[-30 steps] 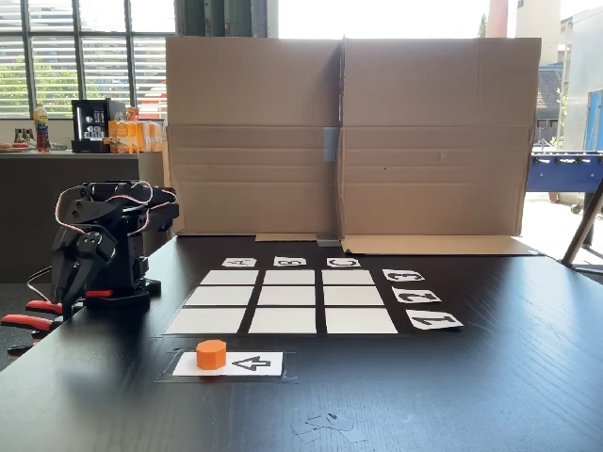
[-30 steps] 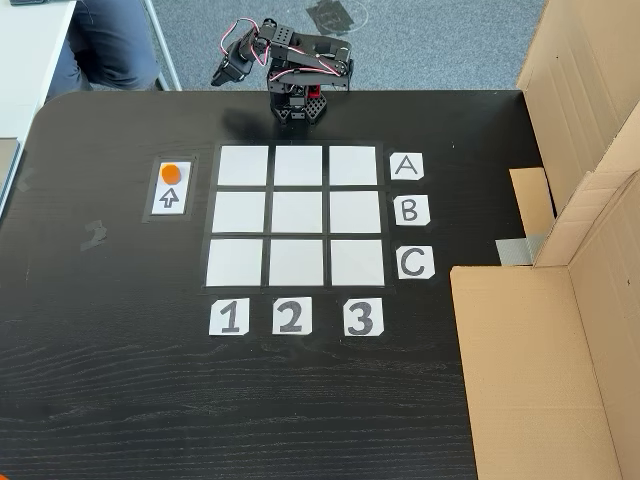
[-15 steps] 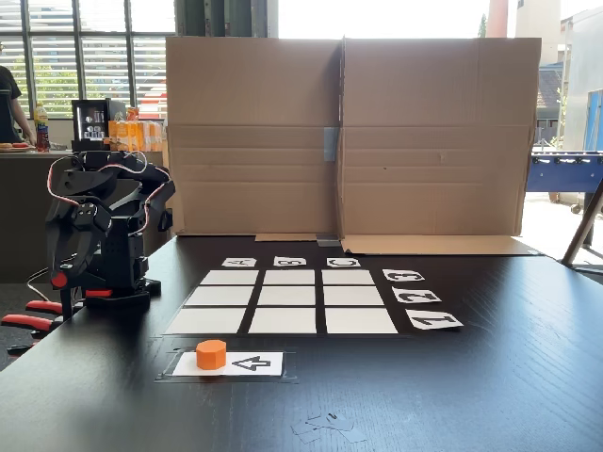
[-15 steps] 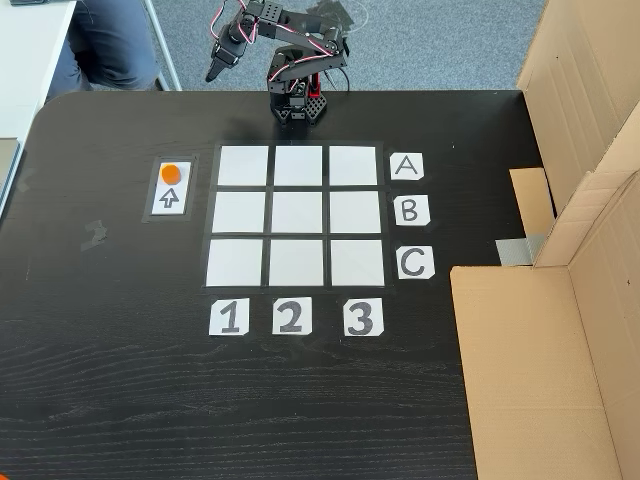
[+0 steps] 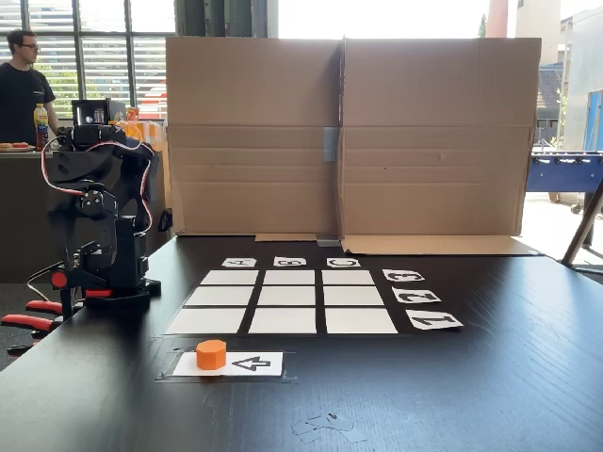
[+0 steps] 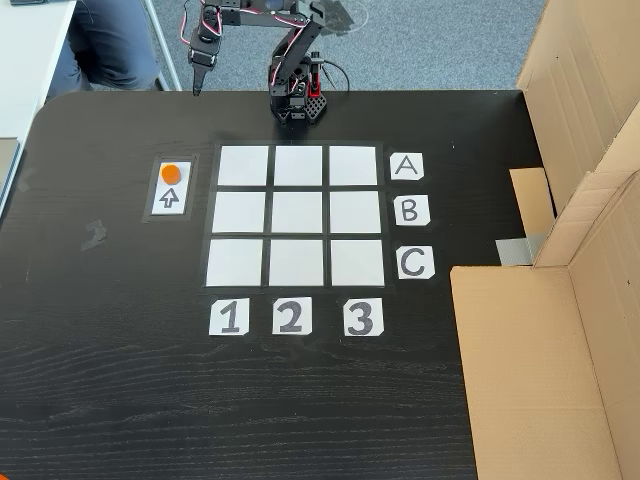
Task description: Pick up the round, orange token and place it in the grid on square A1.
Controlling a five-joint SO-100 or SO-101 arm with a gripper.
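Note:
The orange token stands on one end of a white arrow card, beside the grid. Square A1 is the bare corner cell closest to the token. The black arm is raised over its base at the table's edge. In a fixed view from above, my gripper hangs pointing down, well apart from the token and beyond the table edge. Its fingers are part open with nothing held.
Letter cards A, B, C and number cards 1, 2, 3 edge the grid. A tall cardboard wall bounds one side. Red clamps hold the base. A person stands behind the arm.
The arm has unfolded and risen from its tucked pose, and the gripper has swung outward and up. A person has walked in behind it. The token has not moved.

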